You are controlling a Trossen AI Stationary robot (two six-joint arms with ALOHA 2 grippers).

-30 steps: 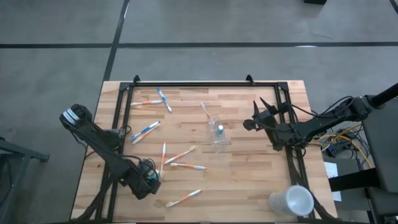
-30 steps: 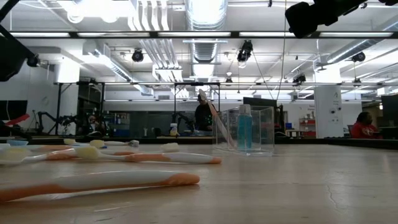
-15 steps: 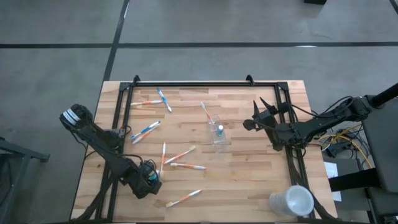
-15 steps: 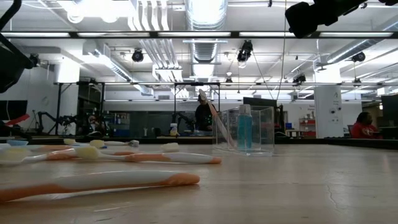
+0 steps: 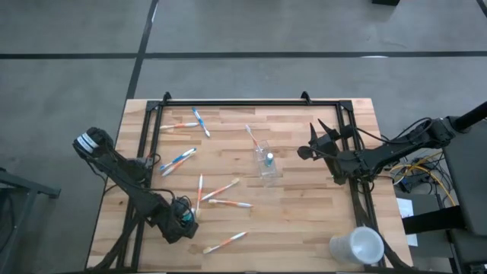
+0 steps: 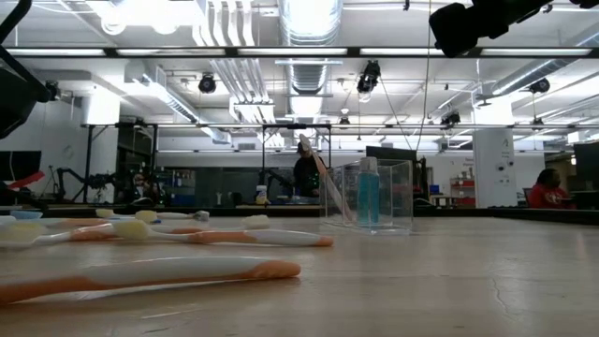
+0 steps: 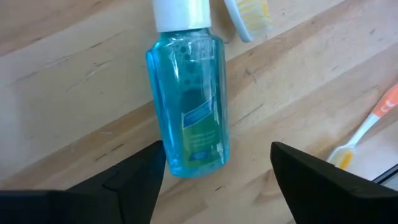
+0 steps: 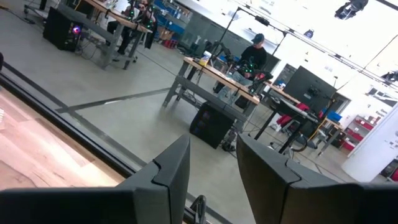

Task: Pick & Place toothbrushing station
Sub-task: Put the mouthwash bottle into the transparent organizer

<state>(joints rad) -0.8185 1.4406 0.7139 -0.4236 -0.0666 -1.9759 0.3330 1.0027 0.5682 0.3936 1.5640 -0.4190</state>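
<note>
My left tool [image 7: 214, 171] hangs released right over the blue bottle [image 7: 188, 106] lying flat at the bench's [image 5: 304, 221] seven o'clock corner, its long axis running between my fingers, the right tool far off.

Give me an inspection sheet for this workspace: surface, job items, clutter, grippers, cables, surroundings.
Surface: wooden table, black frame.
Job's things: clear cup upright, holding a blue tube and one brush; loose toothbrushes lying flat; blue bottle lying under left gripper.
Clutter: white cup, near right corner.
Grippers: left gripper open over the bottle; right gripper raised beside the clear cup, empty.
Cables: bundle off right edge.
Surroundings: seated person, workbenches.
</note>
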